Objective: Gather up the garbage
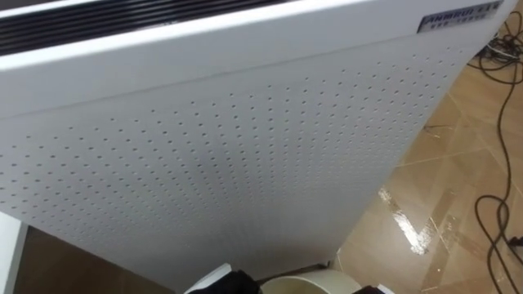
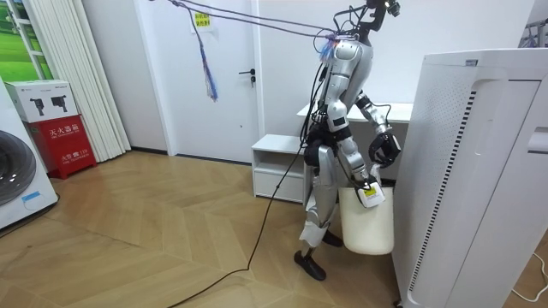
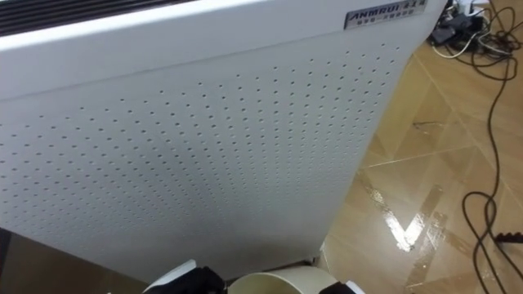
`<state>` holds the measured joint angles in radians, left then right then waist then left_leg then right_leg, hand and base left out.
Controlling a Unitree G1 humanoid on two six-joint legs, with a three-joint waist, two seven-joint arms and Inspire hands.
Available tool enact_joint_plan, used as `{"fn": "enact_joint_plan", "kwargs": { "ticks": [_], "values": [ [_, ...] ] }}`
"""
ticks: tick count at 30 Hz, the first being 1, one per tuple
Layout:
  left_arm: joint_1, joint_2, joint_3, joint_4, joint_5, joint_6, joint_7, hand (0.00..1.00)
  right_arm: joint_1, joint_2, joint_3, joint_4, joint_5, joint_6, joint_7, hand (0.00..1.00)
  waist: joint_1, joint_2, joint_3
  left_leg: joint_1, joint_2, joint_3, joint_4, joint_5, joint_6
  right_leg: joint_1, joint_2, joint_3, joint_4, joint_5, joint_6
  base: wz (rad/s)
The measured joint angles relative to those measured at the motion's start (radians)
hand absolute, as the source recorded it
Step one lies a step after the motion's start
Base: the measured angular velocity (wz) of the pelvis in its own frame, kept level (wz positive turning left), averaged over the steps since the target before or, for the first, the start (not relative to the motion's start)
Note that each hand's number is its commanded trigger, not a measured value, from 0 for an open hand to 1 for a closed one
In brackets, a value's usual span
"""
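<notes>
Room view: robot stands upright, close up against a tall white perforated appliance.

Left hand: dark shape at the lower edge of the eye views, just left of the bin rim. Spread or curled: cannot tell.

Waste bin: cream, between the two hands. In the room view it hangs clear of the floor under the right hand, which sits at its rim. Hold state: cannot tell. Bin interior hidden, so I cannot tell where any garbage is.

Right of the right hand and further ahead: glossy wood floor with loose dark cables.

Risks (judgement):
- The bin, between the two hands, sits near the panel, so any forward lean or step could knock it.
- The panel blocks the head camera, so a search for garbage goes blind until the robot turns.
- Turning right puts its feet toward the cables, a snag hazard.
- A one-sided rim hold could let the bin tip.
</notes>
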<state>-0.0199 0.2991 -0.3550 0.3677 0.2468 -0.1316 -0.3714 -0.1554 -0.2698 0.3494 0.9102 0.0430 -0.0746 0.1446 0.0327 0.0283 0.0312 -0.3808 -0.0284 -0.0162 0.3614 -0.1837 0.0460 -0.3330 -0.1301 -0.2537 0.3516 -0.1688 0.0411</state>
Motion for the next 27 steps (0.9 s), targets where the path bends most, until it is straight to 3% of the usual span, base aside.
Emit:
{"fn": "enact_joint_plan", "kwargs": {
  "ticks": [16,27],
  "values": [
    [-0.01,-0.014,0.001,-0.001,-0.005,-0.046,0.001,0.0,0.004,0.001,0.0,0.018,0.039,-0.004,0.019,1.0,-0.001,-0.005,-0.004,0.0,-0.001,0.01,0.002,0.008,0.004,0.0,-0.005,0.002,0.009,0.001,-0.002,0.01],
    [-0.01,-0.014,-0.006,0.0,-0.005,-0.05,-0.003,0.0,0.004,0.0,0.003,0.021,0.049,-0.021,0.02,1.0,-0.004,-0.005,-0.0045,0.0,-0.001,0.011,0.001,0.008,0.004,0.001,-0.006,0.003,0.016,0.001,-0.002,0.0]
  ]
}}
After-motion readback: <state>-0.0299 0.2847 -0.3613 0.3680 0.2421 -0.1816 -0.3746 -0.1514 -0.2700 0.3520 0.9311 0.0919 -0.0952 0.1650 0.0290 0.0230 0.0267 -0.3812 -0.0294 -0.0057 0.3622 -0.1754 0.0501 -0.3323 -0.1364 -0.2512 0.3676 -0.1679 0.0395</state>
